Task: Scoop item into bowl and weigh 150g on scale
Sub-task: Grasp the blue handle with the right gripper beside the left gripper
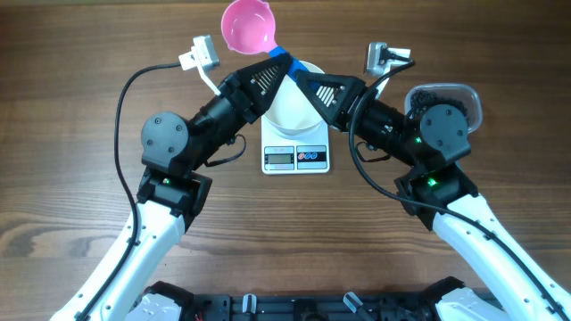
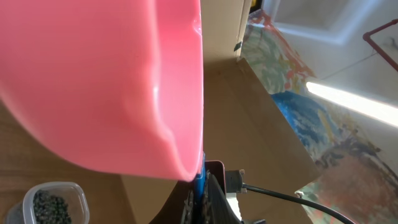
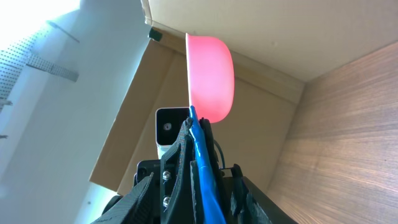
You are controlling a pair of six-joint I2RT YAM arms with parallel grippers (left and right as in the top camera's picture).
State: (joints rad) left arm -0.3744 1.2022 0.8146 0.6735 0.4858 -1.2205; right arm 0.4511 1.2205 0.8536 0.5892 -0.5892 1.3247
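Pink scoop (image 1: 247, 25), light rigid plastic, sits aloft at 12 o'clock of the bowl (image 1: 293, 116) on the scale (image 1: 296, 158), left fingers (image 2: 214, 200) pinching its blue handle (image 3: 202, 168), the sensible hold, right fingers (image 3: 177, 163) flanking it, grip unclear; beans (image 2: 51, 204), loose and likely to roll, lie in the tub (image 1: 470, 96) at 3 o'clock.

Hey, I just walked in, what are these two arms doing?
The left gripper is shut on the pink scoop by its blue handle, holding it raised and empty near the white bowl on the scale. The right gripper has the same handle between its jaws, seemingly a handover; whether it grips is unclear. The beans sit in the clear tub by the right arm.
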